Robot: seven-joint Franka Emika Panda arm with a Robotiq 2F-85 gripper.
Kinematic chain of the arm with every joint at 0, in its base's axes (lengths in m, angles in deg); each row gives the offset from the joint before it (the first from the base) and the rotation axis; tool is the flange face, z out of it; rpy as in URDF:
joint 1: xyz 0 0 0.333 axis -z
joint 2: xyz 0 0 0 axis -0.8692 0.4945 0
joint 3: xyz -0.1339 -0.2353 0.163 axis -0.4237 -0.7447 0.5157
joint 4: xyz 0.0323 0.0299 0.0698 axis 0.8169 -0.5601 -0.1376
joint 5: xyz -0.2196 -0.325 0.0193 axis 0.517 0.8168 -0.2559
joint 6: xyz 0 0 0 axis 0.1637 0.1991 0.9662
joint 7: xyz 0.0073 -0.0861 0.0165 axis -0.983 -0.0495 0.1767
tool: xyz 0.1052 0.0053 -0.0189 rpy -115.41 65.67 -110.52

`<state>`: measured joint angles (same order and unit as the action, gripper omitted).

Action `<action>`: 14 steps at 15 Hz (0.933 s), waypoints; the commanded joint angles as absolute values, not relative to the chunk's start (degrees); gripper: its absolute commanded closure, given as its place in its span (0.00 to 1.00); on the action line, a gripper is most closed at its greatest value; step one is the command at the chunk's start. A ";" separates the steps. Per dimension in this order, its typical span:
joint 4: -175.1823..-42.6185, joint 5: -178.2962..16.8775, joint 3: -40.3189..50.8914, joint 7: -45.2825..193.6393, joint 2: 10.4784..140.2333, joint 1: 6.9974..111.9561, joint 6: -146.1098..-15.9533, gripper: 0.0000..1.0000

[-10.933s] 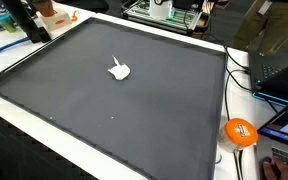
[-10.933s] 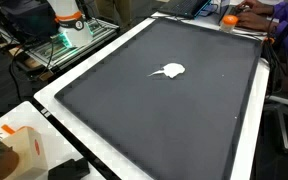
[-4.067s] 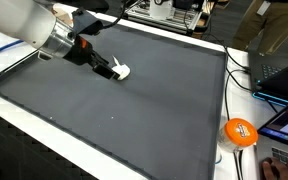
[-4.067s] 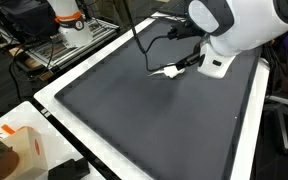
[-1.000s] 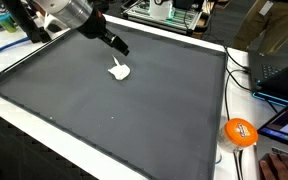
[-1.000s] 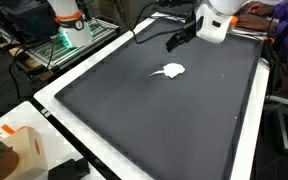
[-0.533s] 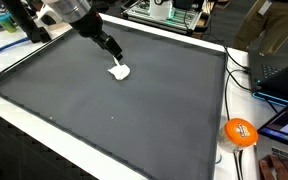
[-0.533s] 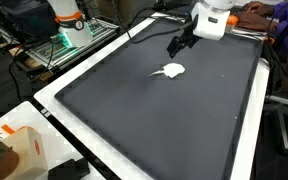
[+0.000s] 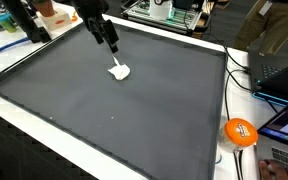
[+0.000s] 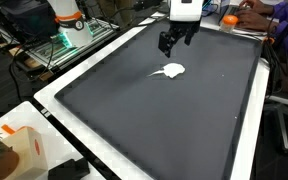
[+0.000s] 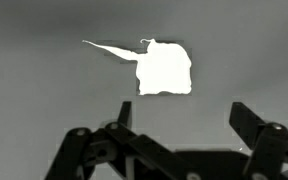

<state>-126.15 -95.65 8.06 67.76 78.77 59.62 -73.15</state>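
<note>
White and small, a crumpled scrap (image 9: 119, 71) with a thin pointed tail is lying flat on a dark grey mat (image 9: 134, 125), which is covering a white-edged table (image 10: 46, 95). A black gripper (image 9: 112, 45) is hovering close above the scrap without touching it, its jaws standing wide apart and gripping nothing. In the wrist view the scrap (image 11: 164, 68) is showing bright against the mat, just beyond the two dark fingers (image 11: 246, 118), with its tail pointing left. A clear jar with an orange lid (image 9: 240, 131) is sitting off the mat, well apart from the scrap
</note>
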 commanded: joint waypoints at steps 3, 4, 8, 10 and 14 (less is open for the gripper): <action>-134.54 -97.07 9.32 72.47 73.37 60.15 -75.70 0.00; -136.26 -97.24 9.50 73.17 72.07 60.13 -75.87 0.00; -142.36 -97.90 9.66 71.76 68.78 59.42 -88.33 0.00; -145.10 -97.79 9.72 70.91 67.82 59.24 -96.24 0.00; -150.43 -98.76 10.26 70.38 66.52 59.50 -108.46 0.00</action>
